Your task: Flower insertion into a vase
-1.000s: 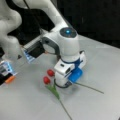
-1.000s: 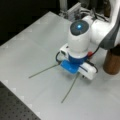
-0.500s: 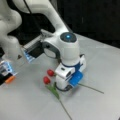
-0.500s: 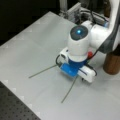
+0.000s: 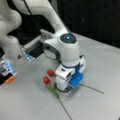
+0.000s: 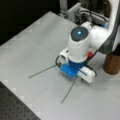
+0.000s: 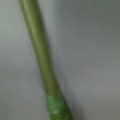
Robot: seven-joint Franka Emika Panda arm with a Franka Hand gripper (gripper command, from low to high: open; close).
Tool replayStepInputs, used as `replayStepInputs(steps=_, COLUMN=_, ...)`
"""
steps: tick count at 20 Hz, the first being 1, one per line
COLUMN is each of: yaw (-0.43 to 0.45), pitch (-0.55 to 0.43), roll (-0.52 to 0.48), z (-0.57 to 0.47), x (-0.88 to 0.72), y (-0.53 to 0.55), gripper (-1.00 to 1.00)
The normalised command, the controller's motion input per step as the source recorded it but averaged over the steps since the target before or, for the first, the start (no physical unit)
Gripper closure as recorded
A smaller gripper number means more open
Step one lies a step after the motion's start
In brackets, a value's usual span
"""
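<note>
While the gripper [image 5: 63, 88] sits low on the bench [image 6: 30, 50] over two red flowers [image 5: 46, 80], fingers open, brown vase [image 6: 112, 63] upright at right, stem [image 7: 42, 65] close under the wrist.

White arm with a glowing blue light [image 5: 68, 38] on top, and the white-and-blue gripper [image 5: 65, 86] low over the pale grey table [image 5: 30, 105]. Two red flower heads [image 5: 48, 76] beside it, green stems [image 7: 41, 57] beneath. Dark brown vase [image 6: 112, 63] close by.
</note>
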Motion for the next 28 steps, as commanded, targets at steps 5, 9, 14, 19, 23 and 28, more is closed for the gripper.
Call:
replayStepInputs(steps=5, yaw=0.007, pitch=-0.075, roll=-0.140, z=-0.24, x=-0.10, y=-0.02, gripper=1.00)
replayStepInputs(steps=9, yaw=0.025, pitch=-0.057, roll=-0.141, z=-0.22, x=-0.13, y=-0.03, gripper=1.00)
replayStepInputs(steps=14, yaw=0.049, pitch=-0.019, roll=-0.130, z=-0.11, x=-0.17, y=0.02, gripper=1.00)
replayStepInputs(steps=19, yaw=0.019, pitch=0.012, roll=-0.124, z=0.03, x=-0.22, y=0.13, gripper=1.00)
replayStepInputs(steps=23, yaw=-0.031, pitch=0.049, roll=-0.064, z=0.10, x=-0.17, y=0.16, gripper=1.00)
replayStepInputs(steps=28, yaw=-0.048, pitch=-0.005, roll=-0.068, z=0.38, x=-0.16, y=0.10, gripper=1.00)
